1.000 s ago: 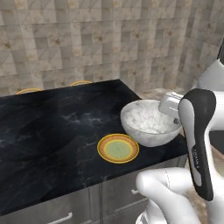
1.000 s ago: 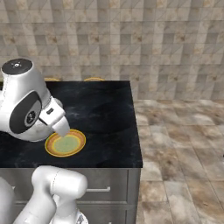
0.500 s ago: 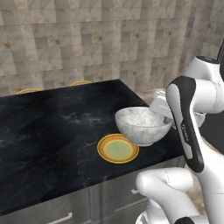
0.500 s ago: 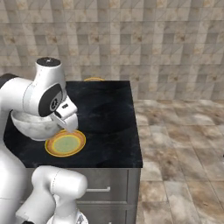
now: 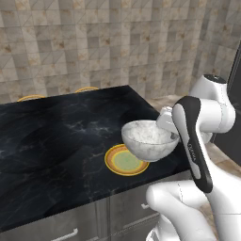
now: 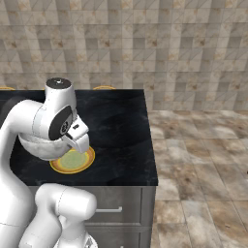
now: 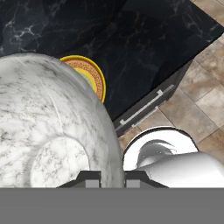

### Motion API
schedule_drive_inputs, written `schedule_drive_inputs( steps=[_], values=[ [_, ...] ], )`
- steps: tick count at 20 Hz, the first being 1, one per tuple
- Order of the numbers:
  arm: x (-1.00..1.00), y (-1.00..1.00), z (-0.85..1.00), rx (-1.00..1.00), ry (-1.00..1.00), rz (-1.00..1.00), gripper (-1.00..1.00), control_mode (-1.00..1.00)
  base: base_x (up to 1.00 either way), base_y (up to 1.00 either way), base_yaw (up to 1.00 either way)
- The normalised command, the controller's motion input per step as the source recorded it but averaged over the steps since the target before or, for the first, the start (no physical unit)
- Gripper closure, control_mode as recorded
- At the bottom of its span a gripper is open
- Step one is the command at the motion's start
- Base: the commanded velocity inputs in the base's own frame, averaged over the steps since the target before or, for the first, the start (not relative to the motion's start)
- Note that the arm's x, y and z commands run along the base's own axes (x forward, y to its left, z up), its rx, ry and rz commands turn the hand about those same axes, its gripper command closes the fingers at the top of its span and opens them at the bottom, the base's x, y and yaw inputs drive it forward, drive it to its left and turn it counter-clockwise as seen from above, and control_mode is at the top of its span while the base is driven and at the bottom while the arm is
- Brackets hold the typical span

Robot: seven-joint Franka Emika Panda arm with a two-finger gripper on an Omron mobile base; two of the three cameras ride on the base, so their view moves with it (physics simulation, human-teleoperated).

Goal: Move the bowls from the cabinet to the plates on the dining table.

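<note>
At the bottom centre of the hand view the gripper [image 7: 113, 178] is pinched nearly together on the rim of the marbled whitish-grey bowl [image 7: 48, 131], one dark finger tip [image 7: 89, 178] inside the bowl and the other outside, with the rim between them. The bowl takes up the left half of that frame, its hollow facing the camera.

In the left base view the bowl [image 5: 148, 140] hangs upright at centre right, held at its right rim where the arm's hand meets it, above and slightly right of an orange-yellow plate [image 5: 121, 162] that lies flat near the front edge of the dining table [image 5: 56, 136]. Whether the bowl's base touches the plate cannot be told.

In the right base view the bowl [image 6: 41, 145] sits at middle left, largely behind the arm, with the plate [image 6: 72, 162] just below and right of it.

Two orange-yellow rounded shapes show beyond the table's far edge, upper left.
</note>
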Motion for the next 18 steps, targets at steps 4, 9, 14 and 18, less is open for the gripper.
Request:
schedule_drive_inputs(
  steps=[4, 9, 14, 18],
  values=[
    [0.45, 0.00, -0.10, 0.00, -0.06, 0.00, 1.00, -1.00, 0.00, 0.00, 0.00],
    [0.35, 0.00, -0.08, 0.00, 0.00, 0.00, 1.00, -1.00, 0.00, 0.00, 0.00],
    [0.55, 0.00, -0.36, 0.00, 0.01, 0.00, 1.00, -1.00, 0.00, 0.00, 0.00],
    [0.34, 0.00, -0.32, 0.00, 0.00, 0.00, 1.00, -1.00, 0.00, 0.00, 0.00]
  ],
)
